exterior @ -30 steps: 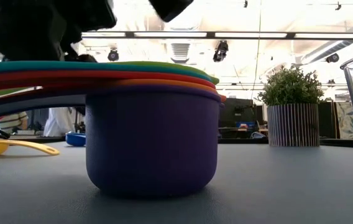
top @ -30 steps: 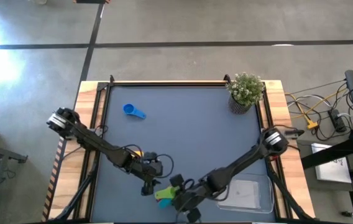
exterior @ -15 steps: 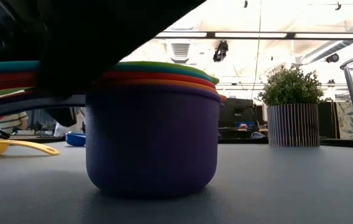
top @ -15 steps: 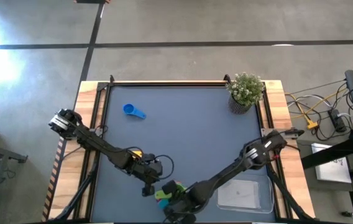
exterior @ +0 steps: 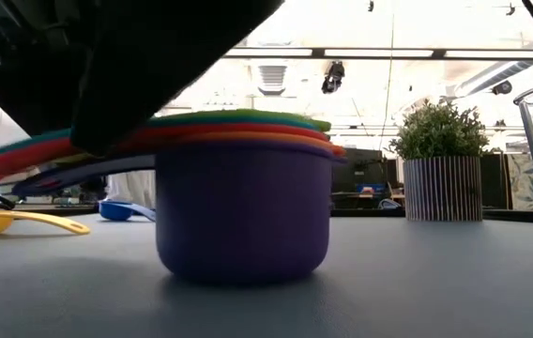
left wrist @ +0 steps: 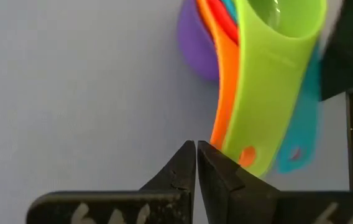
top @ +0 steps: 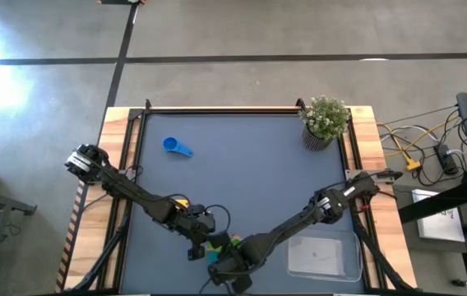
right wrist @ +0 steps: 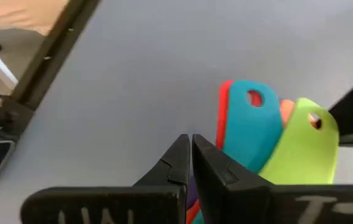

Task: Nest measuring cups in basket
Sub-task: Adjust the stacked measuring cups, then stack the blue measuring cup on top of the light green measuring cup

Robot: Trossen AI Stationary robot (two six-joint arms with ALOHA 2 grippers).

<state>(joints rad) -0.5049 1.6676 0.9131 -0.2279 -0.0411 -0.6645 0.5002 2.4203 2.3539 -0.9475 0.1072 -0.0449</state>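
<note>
High view. Table with slate-blue top. Left gripper and right gripper crowd together at lower centre over the nested stack of plastic measuring cups, of which green and teal slivers show. Small blue plastic measuring cup lies alone, upper left, well apart. Yellow measuring cup sits just left of centre, half under the left arm. Clear, shallow rectangular plastic basket at lower right, no cups visible in it. Potted plant, upper right.

Low view. Stack fills centre frame: purple cup at the base, orange, red, teal and green rims above, handles fanned to the left under a dark arm. Risk, as a judgement: a nudge on those handles could tip or unseat the stack.

Left wrist view. Fingers clenched on nothing, tips just beside the green handle and orange handle.

Right wrist view. Fingers pressed together, empty, beside the teal handle. Risk: two closed grippers so near may collide or shove the stack away from the basket.
</note>
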